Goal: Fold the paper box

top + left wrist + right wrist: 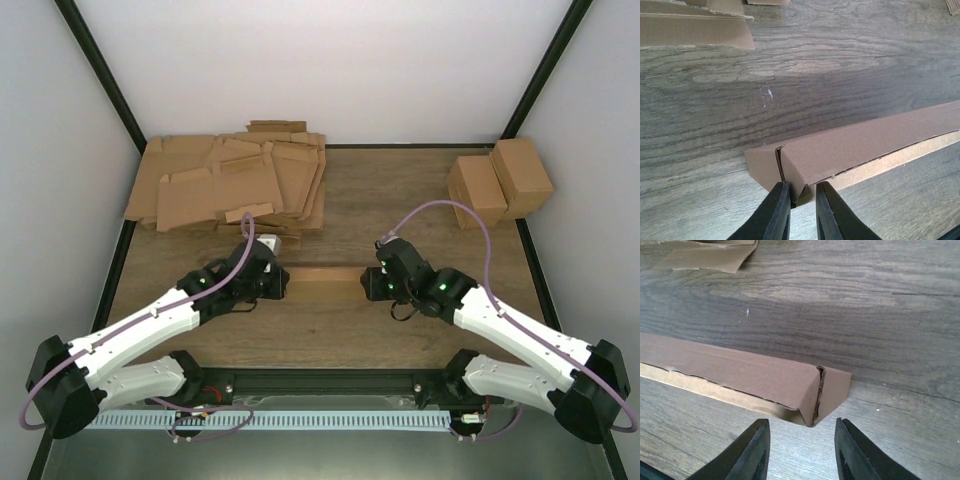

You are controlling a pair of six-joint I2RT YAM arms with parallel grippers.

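The paper box lies flat on the table's middle as a long, low brown carton, stretched between my two grippers. In the left wrist view its near left corner shows in the narrow gap of my left gripper; the fingers are above the box and do not touch it. My right gripper is open, and the box's right end lies just beyond its fingertips, untouched. A dark slit shows along the box's near edge where the lid overhangs. From above, the left gripper and right gripper flank the box.
A pile of flat die-cut cardboard sheets covers the back left of the table. Two folded brown cartons stand at the back right. An edge of the sheet pile shows in the left wrist view and right wrist view.
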